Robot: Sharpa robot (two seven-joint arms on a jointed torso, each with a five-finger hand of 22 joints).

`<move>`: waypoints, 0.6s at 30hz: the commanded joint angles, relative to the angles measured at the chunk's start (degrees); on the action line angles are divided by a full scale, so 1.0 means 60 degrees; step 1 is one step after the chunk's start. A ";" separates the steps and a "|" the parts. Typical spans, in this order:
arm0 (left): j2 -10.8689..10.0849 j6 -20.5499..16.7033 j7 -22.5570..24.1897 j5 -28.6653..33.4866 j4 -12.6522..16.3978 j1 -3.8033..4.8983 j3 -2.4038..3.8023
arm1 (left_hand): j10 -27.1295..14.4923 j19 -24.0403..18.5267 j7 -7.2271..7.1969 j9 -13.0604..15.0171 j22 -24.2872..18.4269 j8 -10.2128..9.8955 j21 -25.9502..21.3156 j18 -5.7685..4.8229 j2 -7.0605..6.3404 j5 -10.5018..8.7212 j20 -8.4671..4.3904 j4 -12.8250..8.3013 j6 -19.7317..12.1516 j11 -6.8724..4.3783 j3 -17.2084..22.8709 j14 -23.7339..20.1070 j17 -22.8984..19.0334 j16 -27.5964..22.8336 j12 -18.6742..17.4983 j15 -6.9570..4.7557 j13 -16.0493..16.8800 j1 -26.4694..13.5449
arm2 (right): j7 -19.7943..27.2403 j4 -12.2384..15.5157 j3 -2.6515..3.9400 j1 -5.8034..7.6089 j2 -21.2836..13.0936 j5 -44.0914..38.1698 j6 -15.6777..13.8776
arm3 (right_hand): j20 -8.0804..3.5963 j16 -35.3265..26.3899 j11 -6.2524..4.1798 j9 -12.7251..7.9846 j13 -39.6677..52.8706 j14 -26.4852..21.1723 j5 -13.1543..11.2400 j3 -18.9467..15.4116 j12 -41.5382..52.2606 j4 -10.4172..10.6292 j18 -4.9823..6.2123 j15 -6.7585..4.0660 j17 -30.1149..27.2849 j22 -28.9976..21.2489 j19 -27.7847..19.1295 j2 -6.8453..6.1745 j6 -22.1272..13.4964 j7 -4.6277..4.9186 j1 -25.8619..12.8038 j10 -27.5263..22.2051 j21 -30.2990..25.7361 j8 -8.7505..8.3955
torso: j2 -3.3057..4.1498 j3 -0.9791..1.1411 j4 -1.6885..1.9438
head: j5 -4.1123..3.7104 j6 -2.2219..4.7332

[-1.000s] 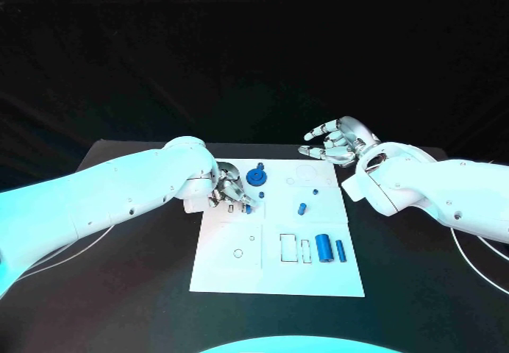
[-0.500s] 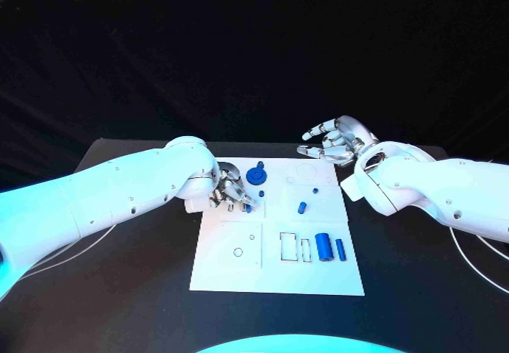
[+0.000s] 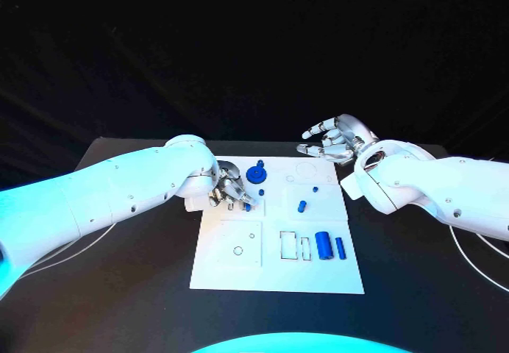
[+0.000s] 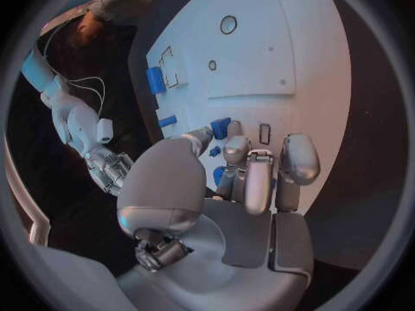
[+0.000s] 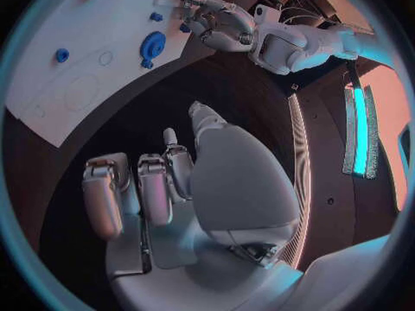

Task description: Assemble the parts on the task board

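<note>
Left hand (image 3: 228,190) is held above the task board (image 3: 276,273), at its far-left part, fingers curled together over a small blue part (image 3: 247,207); left wrist view shows the fingertips (image 4: 221,128) touching a blue piece there, but can't tell if it is actually pinched. Right hand (image 3: 334,141) hovers off the board past its far-right corner, fingers spread apart, palm empty; right wrist view confirms nothing in it. Blue round gear-like part (image 3: 257,176) sits on the board just beside the left hand, toward the far edge. Two small blue pegs (image 3: 304,207) near board centre, one more at (image 3: 314,190). Near the right side of the board: a thick blue cylinder (image 3: 324,248) and a thin blue bar (image 3: 340,248) side by side, next to rectangular slots (image 3: 287,246). Small round hole (image 3: 237,251) on the left half.
</note>
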 commanded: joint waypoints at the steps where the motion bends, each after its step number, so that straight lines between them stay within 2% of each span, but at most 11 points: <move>1: 0.0015 0.0146 0.0016 0.0150 0.0004 -0.0002 0.0002 | -0.0061 -0.0018 -0.0058 0.0049 0.0026 -0.0059 0.0030 -0.0011 0.0095 0.0010 -0.0001 -0.0161 -0.0036 -0.0033 0.0253 0.0483 0.1395 0.0027 -0.0044 -0.0044 0.0018 0.0379 | 0.0025 0.0002 0.0002 -0.0002 0.0006 -0.0111 0.0161 | -0.0060 -0.0009 -0.0020 -0.0011 0.0843 0.0969 -0.0003 0.0104 -0.0033 -0.0020 -0.0066 -0.0068 0.2354 0.2511 0.0999 0.0054 -0.0022 -0.0026 -0.0028 -0.0059 0.0045 0.0087 | 0.0002 0.0001 -0.0003 | 0.0002 -0.0005; 6: 0.0018 0.0150 0.0028 0.0179 -0.0012 -0.0002 0.0002 | -0.0059 -0.0011 -0.0097 0.0128 0.0059 -0.0092 0.0045 -0.0015 0.0128 0.0009 -0.0026 -0.0460 -0.0043 -0.0073 0.0676 0.0495 0.1420 0.0041 -0.0060 -0.0080 0.0022 0.0844 | 0.0010 -0.0017 0.0002 -0.0002 0.0007 -0.0119 0.0187 | -0.0060 -0.0009 -0.0020 -0.0011 0.0843 0.0969 -0.0003 0.0104 -0.0033 -0.0020 -0.0066 -0.0068 0.2354 0.2511 0.0999 0.0054 -0.0022 -0.0026 -0.0028 -0.0059 0.0045 0.0087 | -0.0004 0.0001 0.0002 | -0.0004 -0.0029; 8: 0.0012 0.0137 0.0034 0.0185 -0.0016 -0.0002 0.0002 | -0.0074 -0.0017 -0.0130 0.0174 0.0069 -0.0126 0.0048 -0.0015 0.0070 0.0011 -0.0044 -0.0798 -0.0072 -0.0105 0.1037 0.0503 0.1440 0.0051 -0.0100 -0.0110 -0.0003 0.1238 | -0.0003 -0.0029 0.0002 -0.0003 0.0009 -0.0126 0.0199 | -0.0061 -0.0015 -0.0020 -0.0012 0.0835 0.0966 -0.0004 0.0110 -0.0041 -0.0021 -0.0066 -0.0069 0.2340 0.2511 0.0999 0.0053 -0.0022 -0.0027 -0.0028 -0.0065 0.0045 0.0091 | -0.0001 0.0002 0.0006 | 0.0001 -0.0026; 12: -0.0015 0.0061 0.0043 0.0256 -0.0030 -0.0002 0.0002 | -0.0060 -0.0019 -0.0113 0.0252 0.0093 -0.0174 0.0058 -0.0018 0.0067 0.0011 -0.0060 -0.1062 -0.0107 -0.0096 0.1584 0.0512 0.1461 0.0062 -0.0156 -0.0114 -0.0034 0.1467 | -0.0024 -0.0049 0.0002 -0.0004 0.0015 -0.0133 0.0229 | -0.0062 -0.0019 -0.0021 -0.0012 0.0834 0.0963 -0.0005 0.0112 -0.0042 -0.0021 -0.0066 -0.0070 0.2331 0.2511 0.0999 0.0051 -0.0022 -0.0027 -0.0029 -0.0065 0.0045 0.0094 | -0.0002 0.0002 0.0001 | 0.0008 -0.0040; 13: -0.0027 0.0045 0.0045 0.0282 -0.0033 -0.0002 0.0002 | -0.0015 -0.0005 -0.0102 0.0317 0.0122 -0.0162 0.0073 -0.0023 0.0043 0.0010 -0.0064 -0.1160 -0.0110 -0.0089 0.1866 0.0526 0.1488 0.0076 -0.0155 -0.0103 -0.0018 0.1480 | -0.0030 -0.0052 0.0002 -0.0005 0.0017 -0.0131 0.0238 | -0.0062 -0.0019 -0.0021 -0.0012 0.0834 0.0963 -0.0005 0.0112 -0.0042 -0.0021 -0.0066 -0.0070 0.2331 0.2511 0.0999 0.0051 -0.0022 -0.0027 -0.0029 -0.0065 0.0045 0.0094 | -0.0005 0.0002 0.0001 | 0.0009 -0.0050; 15: -0.0053 -0.0006 0.0049 0.0338 -0.0041 -0.0003 0.0002 | 0.0001 -0.0001 -0.0100 0.0352 0.0132 -0.0147 0.0079 -0.0025 0.0024 0.0010 -0.0064 -0.1189 -0.0104 -0.0087 0.1967 0.0531 0.1497 0.0081 -0.0156 -0.0099 -0.0016 0.1459 | -0.0038 -0.0048 0.0002 -0.0006 0.0019 -0.0103 0.0252 | -0.0062 -0.0019 -0.0021 -0.0012 0.0834 0.0963 -0.0005 0.0112 -0.0042 -0.0021 -0.0066 -0.0070 0.2331 0.2511 0.0999 0.0051 -0.0022 -0.0027 -0.0029 -0.0065 0.0045 0.0094 | -0.0007 0.0004 -0.0001 | 0.0011 -0.0050; 18: -0.0112 -0.0107 0.0055 0.0451 -0.0046 -0.0002 0.0004 | 0.0097 0.0033 -0.0112 0.0504 0.0187 -0.0071 0.0107 -0.0033 -0.0069 0.0009 -0.0067 -0.1276 -0.0052 -0.0100 0.2329 0.0571 0.1574 0.0123 -0.0146 -0.0106 0.0013 0.1302 | -0.0073 -0.0024 0.0002 -0.0008 0.0029 0.0004 0.0295 | -0.0063 -0.0027 -0.0022 -0.0013 0.0818 0.0958 -0.0007 0.0116 -0.0059 -0.0021 -0.0066 -0.0071 0.2313 0.2511 0.0999 0.0047 -0.0020 -0.0028 -0.0033 -0.0079 0.0045 0.0099 | -0.0010 0.0010 0.0002 | 0.0027 -0.0001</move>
